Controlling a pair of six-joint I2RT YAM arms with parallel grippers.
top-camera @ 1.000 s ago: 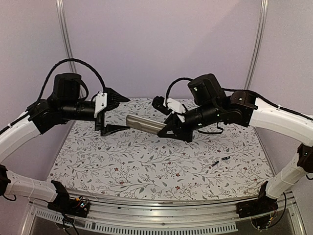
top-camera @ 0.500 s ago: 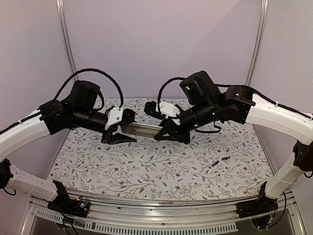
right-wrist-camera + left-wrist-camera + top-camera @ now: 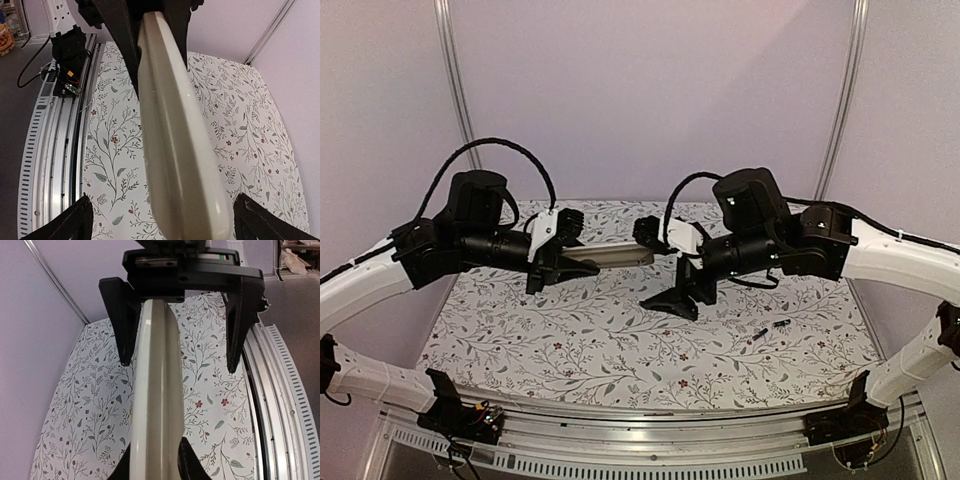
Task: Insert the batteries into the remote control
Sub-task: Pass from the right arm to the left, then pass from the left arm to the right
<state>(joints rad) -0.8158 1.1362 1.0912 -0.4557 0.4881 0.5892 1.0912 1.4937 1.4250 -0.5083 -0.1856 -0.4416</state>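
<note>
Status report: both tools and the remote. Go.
Left tool shut on remote control, held off the table. Right tool open around its free end. Batteries on table, right side. Nothing in the way.

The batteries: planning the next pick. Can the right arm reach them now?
Probably yes: the right gripper stands open, holding nothing, and the batteries lie uncovered on its side; the left gripper holds the remote control.

Your top view: high at the near edge, facing far. Your wrist views: close, facing each other along the remote control [image 3: 152,390], shared by all three.
</note>
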